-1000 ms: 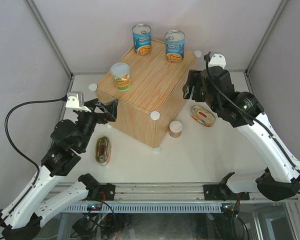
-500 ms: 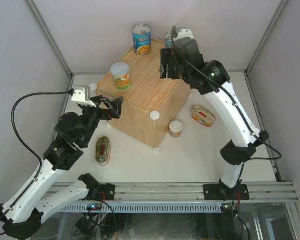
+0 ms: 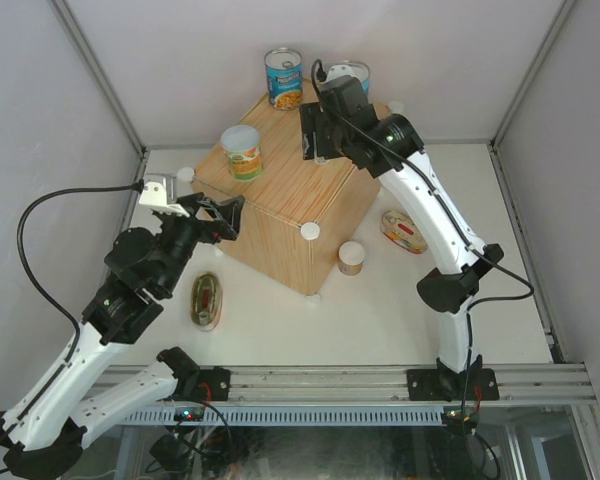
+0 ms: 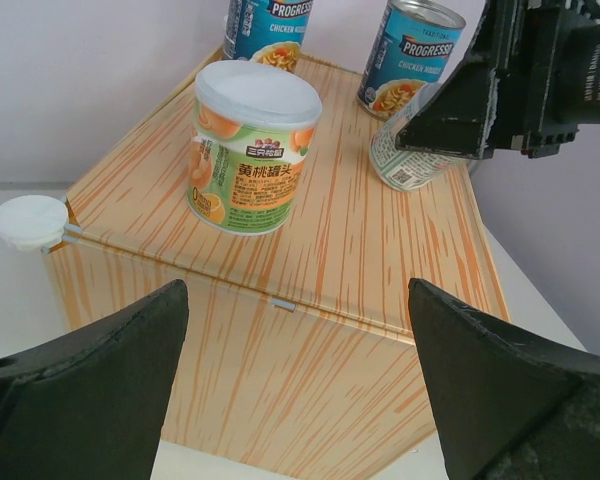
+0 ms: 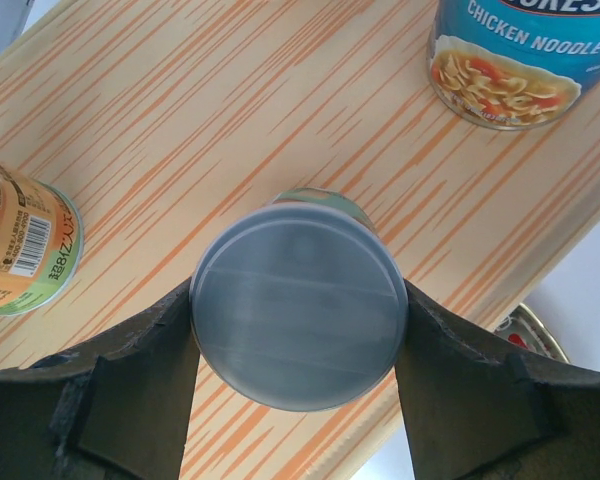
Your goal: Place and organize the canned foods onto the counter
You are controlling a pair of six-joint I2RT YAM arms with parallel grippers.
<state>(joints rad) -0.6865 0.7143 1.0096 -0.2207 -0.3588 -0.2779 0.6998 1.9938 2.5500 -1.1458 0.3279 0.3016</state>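
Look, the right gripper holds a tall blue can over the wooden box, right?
No. The right gripper holds a small pale-lidded green-labelled can, not a tall blue one, over the light wood-grain box. The right wrist view shows it.

We are seeing free wood at the counter's (image 3: 280, 205) 6 o'clock. Blue cans (image 3: 283, 78) and the right tool (image 3: 315, 135), gripping a small can (image 5: 298, 305), are blocking 12 to 1, and a green-labelled can (image 3: 242, 152) is blocking 9.

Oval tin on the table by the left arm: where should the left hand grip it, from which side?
Pinch the oval tin across its narrow width, on the long side walls, coming straight down. It lies flat and low on the table, long axis running near to far, so a sideways approach would likely find little to hold.
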